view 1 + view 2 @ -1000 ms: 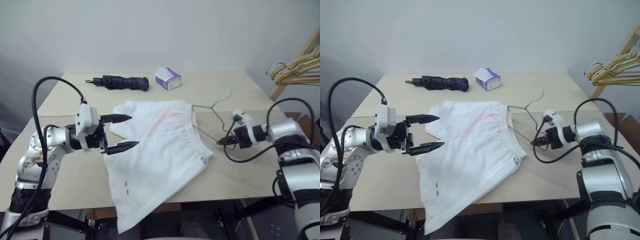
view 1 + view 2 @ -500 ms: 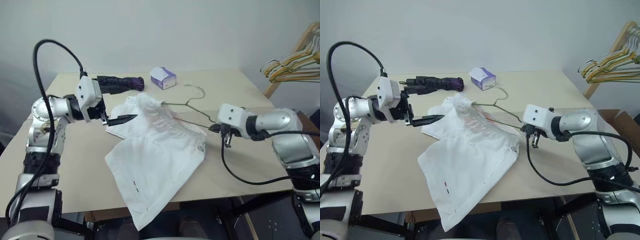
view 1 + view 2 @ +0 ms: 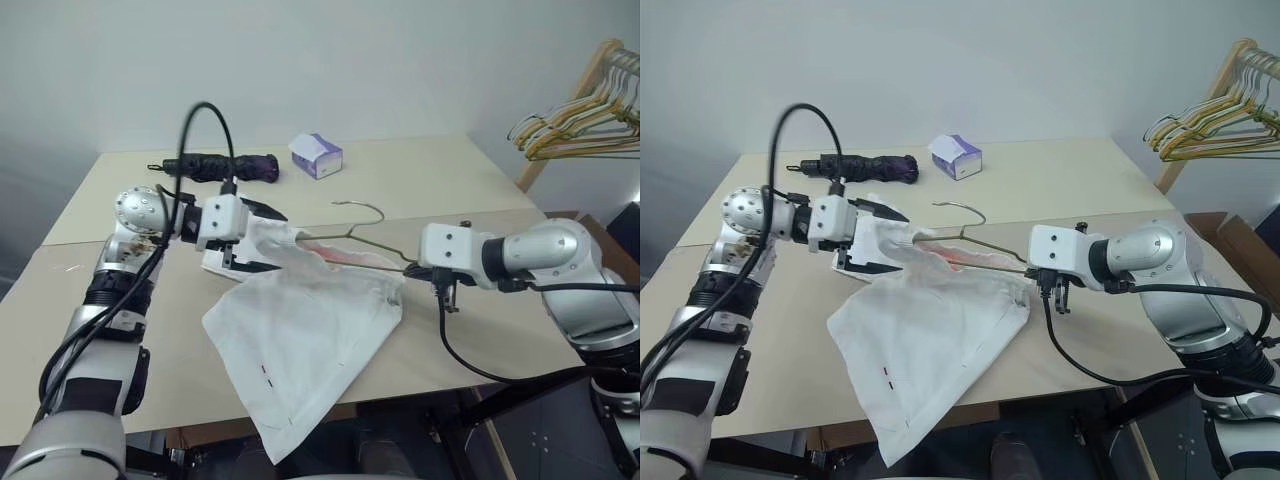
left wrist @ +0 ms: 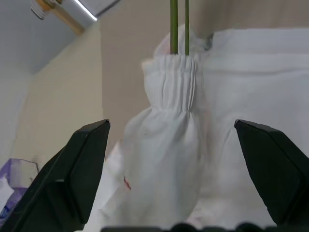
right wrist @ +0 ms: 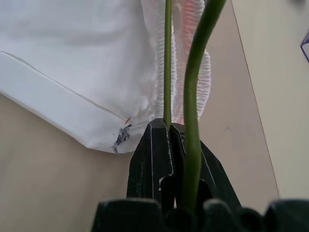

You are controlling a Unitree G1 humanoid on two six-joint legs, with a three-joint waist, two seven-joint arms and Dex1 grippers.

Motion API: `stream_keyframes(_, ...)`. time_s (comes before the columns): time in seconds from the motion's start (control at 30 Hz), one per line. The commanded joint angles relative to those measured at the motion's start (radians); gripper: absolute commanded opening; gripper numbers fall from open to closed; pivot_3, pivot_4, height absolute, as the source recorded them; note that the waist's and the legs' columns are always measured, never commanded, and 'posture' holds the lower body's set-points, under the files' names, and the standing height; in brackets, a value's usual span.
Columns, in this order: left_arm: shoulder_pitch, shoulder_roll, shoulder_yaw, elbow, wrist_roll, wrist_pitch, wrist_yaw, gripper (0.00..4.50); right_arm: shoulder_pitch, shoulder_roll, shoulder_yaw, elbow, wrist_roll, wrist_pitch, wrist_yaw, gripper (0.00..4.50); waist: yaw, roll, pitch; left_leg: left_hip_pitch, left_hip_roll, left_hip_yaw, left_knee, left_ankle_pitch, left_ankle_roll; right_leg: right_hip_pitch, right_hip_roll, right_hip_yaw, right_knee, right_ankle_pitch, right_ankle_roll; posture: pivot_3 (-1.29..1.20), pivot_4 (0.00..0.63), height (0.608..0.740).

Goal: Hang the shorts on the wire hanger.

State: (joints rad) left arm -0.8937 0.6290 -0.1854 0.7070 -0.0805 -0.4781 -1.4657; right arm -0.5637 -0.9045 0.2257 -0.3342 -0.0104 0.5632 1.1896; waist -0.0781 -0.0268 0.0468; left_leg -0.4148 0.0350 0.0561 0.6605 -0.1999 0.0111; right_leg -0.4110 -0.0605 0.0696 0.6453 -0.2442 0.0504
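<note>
At the near table edge: one hem of the shorts (image 3: 300, 330), hanging over the front of the table (image 3: 470, 340); small dark marks on the cloth near that hem. The garment runs back and up from there in a loose white heap, pink showing inside the waistband.

Mid-table, my right: right gripper (image 3: 418, 268), fingers pressed together and pinching the wire hanger (image 3: 365, 238) at one end of its frame. The left wrist view shows two strands of wire running straight into the gathered elastic.

Mid-table, my left: left gripper (image 3: 262, 240), fingers spread wide on either side of the bunched waistband end, holding nothing as far as I can see. I cannot tell whether a fingertip touches the cloth; the folds hide that.

Hanger status: raised off the table, one arm inside the waistband, hook standing clear above the cloth. I judge the threading begun but partial. Left to do: seat the shorts on the wire so they hang, then lift clear.

Far side of table: folded dark umbrella (image 3: 213, 166); small purple-and-white box (image 3: 316, 155).

Beyond the table, my right: wooden rack with bunched yellow and green hangers (image 3: 570, 135), not in use.
</note>
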Motion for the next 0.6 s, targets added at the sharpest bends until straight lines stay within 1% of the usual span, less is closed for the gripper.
stream_keyframes(0.03,-0.057,-0.019,-0.009,0.088,0.048,-0.078,0.044,3.86,-0.042,-0.010,-0.019,-0.040,0.028,0.025,0.004,0.00,-0.001,0.000,0.000,0.000,0.000,0.000,0.000,0.000,0.000,0.000,0.000,0.000,0.000,0.000,0.000,-0.10,0.000,0.740)
stream_keyframes(0.13,-0.068,-0.039,-0.003,0.120,0.040,-0.095,0.029,2.89,-0.046,-0.012,-0.028,-0.048,0.050,0.049,0.006,0.00,-0.003,0.000,0.000,-0.001,0.000,0.000,0.000,0.000,0.000,-0.001,0.000,0.000,0.000,0.000,0.000,-0.12,0.000,0.740)
stream_keyframes(0.23,-0.070,-0.049,0.005,0.131,0.029,-0.094,0.021,1.82,-0.046,-0.017,-0.032,-0.052,0.061,0.061,0.003,0.00,-0.008,0.000,0.000,-0.004,0.000,0.000,0.000,0.000,0.000,-0.004,0.000,0.000,0.001,0.001,-0.001,-0.12,0.000,0.740)
stream_keyframes(0.3,-0.072,-0.051,0.009,0.135,0.024,-0.094,0.016,1.09,-0.043,-0.021,-0.033,-0.055,0.063,0.064,0.003,0.00,-0.013,0.000,0.000,-0.009,0.000,0.000,0.002,0.000,0.000,-0.009,0.000,0.000,0.002,0.002,-0.003,-0.12,0.000,0.740)
stream_keyframes(0.37,-0.074,-0.051,0.012,0.135,0.016,-0.089,0.005,0.46,-0.041,-0.025,-0.034,-0.054,0.071,0.066,0.003,0.00,-0.019,0.000,0.000,-0.010,0.000,0.000,0.002,0.000,0.000,-0.010,0.000,0.000,0.003,0.002,-0.003,-0.12,0.000,0.740)
stream_keyframes(0.4,-0.073,-0.052,0.014,0.133,0.010,-0.084,-0.003,0.07,-0.040,-0.026,-0.034,-0.052,0.076,0.060,0.004,0.00,-0.020,0.000,0.000,-0.010,0.000,0.000,0.002,0.000,0.000,-0.010,0.000,0.000,0.003,0.002,-0.003,-0.12,0.000,0.740)
stream_keyframes(0.5,-0.069,-0.053,0.022,0.123,-0.003,-0.070,-0.019,0.03,-0.031,-0.033,-0.038,-0.045,0.086,0.004,0.015,0.00,-0.024,0.000,0.000,-0.010,0.000,0.000,0.002,0.000,0.000,-0.010,0.000,0.000,0.003,0.002,-0.003,-0.12,0.000,0.740)
stream_keyframes(0.6,-0.060,-0.058,0.032,0.110,-0.003,-0.054,0.009,0.03,-0.023,-0.043,-0.045,-0.029,0.097,-0.045,0.026,0.00,-0.025,0.000,0.000,-0.009,0.000,0.000,0.002,0.000,0.000,-0.010,0.000,0.000,0.003,0.002,-0.002,-0.12,0.000,0.740)
